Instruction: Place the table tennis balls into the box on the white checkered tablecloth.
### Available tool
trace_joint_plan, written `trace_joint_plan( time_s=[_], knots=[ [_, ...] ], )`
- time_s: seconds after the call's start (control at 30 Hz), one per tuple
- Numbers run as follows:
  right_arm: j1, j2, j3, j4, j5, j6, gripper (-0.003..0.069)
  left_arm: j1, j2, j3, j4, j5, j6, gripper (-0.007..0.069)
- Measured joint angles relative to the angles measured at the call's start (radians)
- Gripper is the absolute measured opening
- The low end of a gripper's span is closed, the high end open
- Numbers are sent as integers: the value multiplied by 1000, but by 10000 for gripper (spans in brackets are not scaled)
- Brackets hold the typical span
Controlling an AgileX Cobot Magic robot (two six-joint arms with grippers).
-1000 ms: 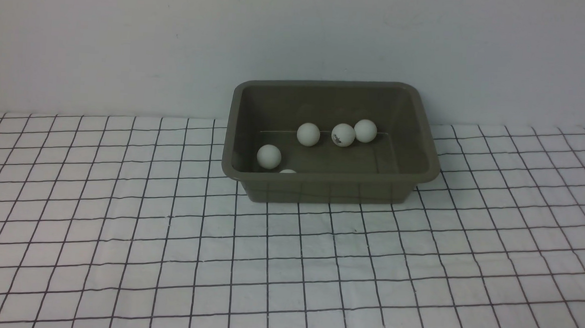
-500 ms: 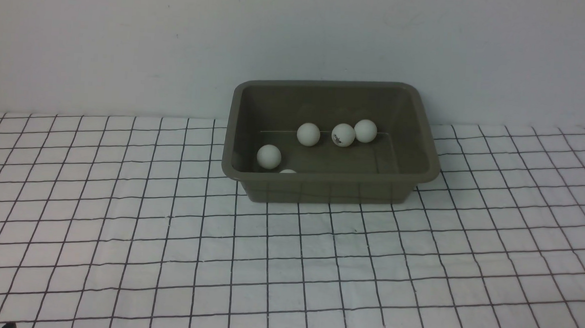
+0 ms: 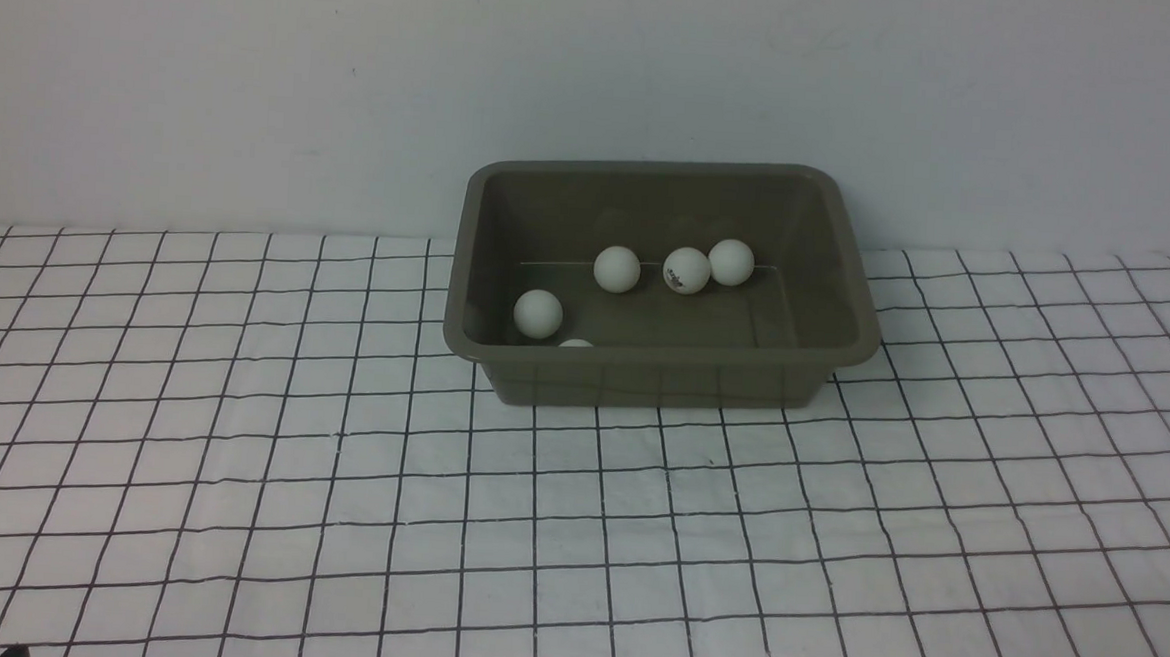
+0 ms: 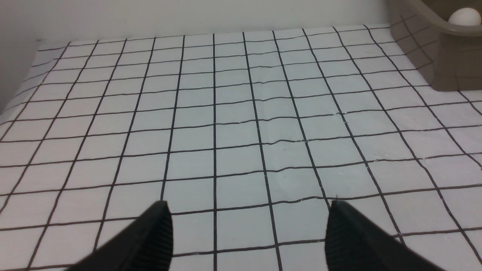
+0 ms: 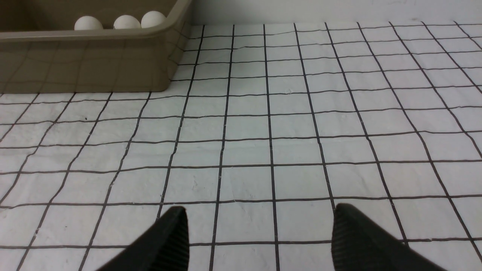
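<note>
Left gripper (image 4: 248, 205): jaws spread wide with nothing between them, just bare cloth under the gap as far as I can see.
Right gripper (image 5: 260, 209): my wrist cam shows these jaws standing apart too, and nothing gripped.
Tablecloth (image 3: 575, 528): white checkered tablecloth runs out ahead of both sets of jaws, a bit wrinkled, and no balls lying on it anywhere I can spot.
Box (image 3: 851, 312): olive-brown tub sitting on the cloth, well ahead of both grippers. From the left jaws it's far off to the right side (image 4: 448, 56), from the right jaws it's far off to the left (image 5: 86, 64). Back edge is close to the wall.
Table tennis balls (image 3: 687, 271): all in the box. I count three in a loose row along the far side, with the two rightmost touching, one nearer the left wall, and a fifth only peeking over the near rim (image 3: 575, 344). The middle ball of the row has a dark logo.
Wall (image 3: 257, 81): plain pale, right behind everything.
</note>
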Motion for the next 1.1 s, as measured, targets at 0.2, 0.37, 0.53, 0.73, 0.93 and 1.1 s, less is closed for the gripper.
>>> trace_joint_plan(
  time_s=[0.2, 0.37, 0.53, 0.73, 0.93, 1.1],
  knots=[
    [0, 0, 0, 0, 0, 0, 462, 0, 0, 0, 0, 0, 0, 490],
    [0, 0, 0, 0, 0, 0, 462, 0, 0, 0, 0, 0, 0, 490],
    [0, 0, 0, 0, 0, 0, 462, 0, 0, 0, 0, 0, 0, 490],
    [0, -74, 0, 0, 0, 0, 462, 0, 0, 0, 0, 0, 0, 490],
    [-3, -127, 0, -1, 2, -7, 462, 0, 0, 0, 0, -1, 0, 490],
    [-8, -127, 1, -28, 57, -10, 462, 0, 0, 0, 0, -1, 0, 490]
  ],
)
